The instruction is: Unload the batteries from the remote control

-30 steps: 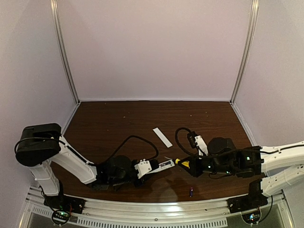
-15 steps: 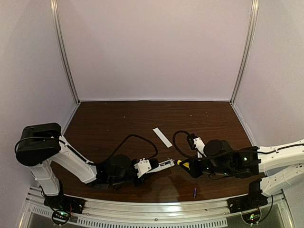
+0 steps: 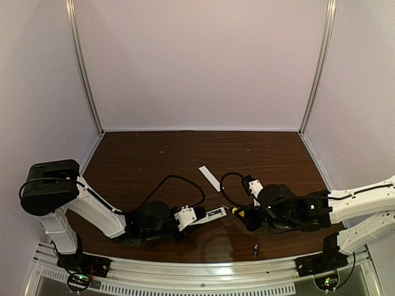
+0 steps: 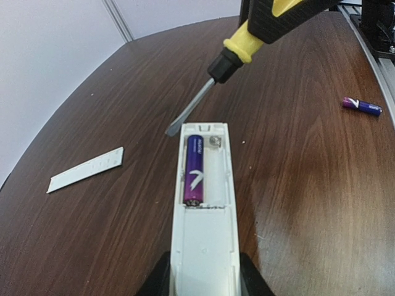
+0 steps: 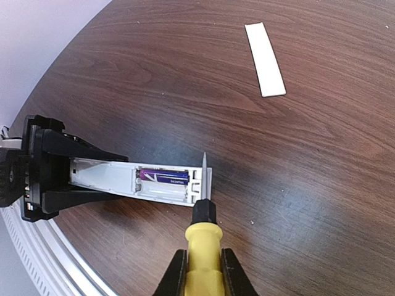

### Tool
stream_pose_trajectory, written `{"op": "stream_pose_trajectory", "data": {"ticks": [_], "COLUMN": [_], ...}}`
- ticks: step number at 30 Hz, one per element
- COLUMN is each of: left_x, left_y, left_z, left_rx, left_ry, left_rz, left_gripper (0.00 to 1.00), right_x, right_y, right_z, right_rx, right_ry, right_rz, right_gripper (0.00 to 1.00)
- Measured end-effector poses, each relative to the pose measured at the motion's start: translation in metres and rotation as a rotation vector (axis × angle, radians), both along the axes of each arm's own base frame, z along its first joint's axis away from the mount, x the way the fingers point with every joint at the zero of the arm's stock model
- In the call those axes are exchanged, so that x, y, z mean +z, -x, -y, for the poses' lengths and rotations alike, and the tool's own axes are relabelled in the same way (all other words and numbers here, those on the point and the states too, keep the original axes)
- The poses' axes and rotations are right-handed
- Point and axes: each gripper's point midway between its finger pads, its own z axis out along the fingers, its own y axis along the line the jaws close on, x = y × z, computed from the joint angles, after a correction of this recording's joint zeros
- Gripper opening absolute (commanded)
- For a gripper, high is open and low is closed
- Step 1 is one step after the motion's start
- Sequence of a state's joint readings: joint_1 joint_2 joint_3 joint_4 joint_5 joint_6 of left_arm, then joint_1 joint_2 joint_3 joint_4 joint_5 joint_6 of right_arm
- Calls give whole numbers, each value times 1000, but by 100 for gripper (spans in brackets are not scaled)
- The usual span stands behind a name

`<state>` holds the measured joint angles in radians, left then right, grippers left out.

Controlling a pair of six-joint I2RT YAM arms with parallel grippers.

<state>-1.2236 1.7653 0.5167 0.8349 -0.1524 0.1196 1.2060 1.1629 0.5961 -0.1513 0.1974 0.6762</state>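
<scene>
Right arm [image 3: 345, 202] has slid left since a second ago, bringing the screwdriver [image 5: 202, 235] up to the remote [image 4: 203, 209]. The loose battery [image 3: 256, 250] has rolled a little right along the near edge of the desk [image 3: 154, 154]. Left arm [image 3: 92, 206] unchanged. Left jaws narrow, clamped on the remote's left end. The remote lies left to right near the middle of the desk, with its recess open at the right end. Seated battery [image 4: 195, 169] sits in the far slot of the recess; the near slot is bare. Right jaws narrow, gripping the yellow handle, shaft pointing left. Blade tip sits at the remote's right end, by the far corner next to the seated battery; contact cannot be told. Cover [image 5: 265, 58] lies flat on the desk, farther back and well apart from the remote.
</scene>
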Motion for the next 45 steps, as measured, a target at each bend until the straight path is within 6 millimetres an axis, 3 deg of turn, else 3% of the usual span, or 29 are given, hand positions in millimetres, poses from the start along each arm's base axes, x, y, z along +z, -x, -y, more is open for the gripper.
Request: {"op": "stream_pose_trajectory", "data": {"ticks": [29,45], "left_x": [-2,-3], "left_y": [-3,-4], "left_z": [-2,-4], "left_rx": [16,20], "left_ry": [-3,-11], "left_rz": [-7,-9], "left_gripper": [0,0], "right_x": [8,1], "right_y": [13,16], "right_z": [-5,-8], "right_rx": [16,21], "right_ry": [44,68], "right_rz": [46,40], "right_gripper": [0,0]}}
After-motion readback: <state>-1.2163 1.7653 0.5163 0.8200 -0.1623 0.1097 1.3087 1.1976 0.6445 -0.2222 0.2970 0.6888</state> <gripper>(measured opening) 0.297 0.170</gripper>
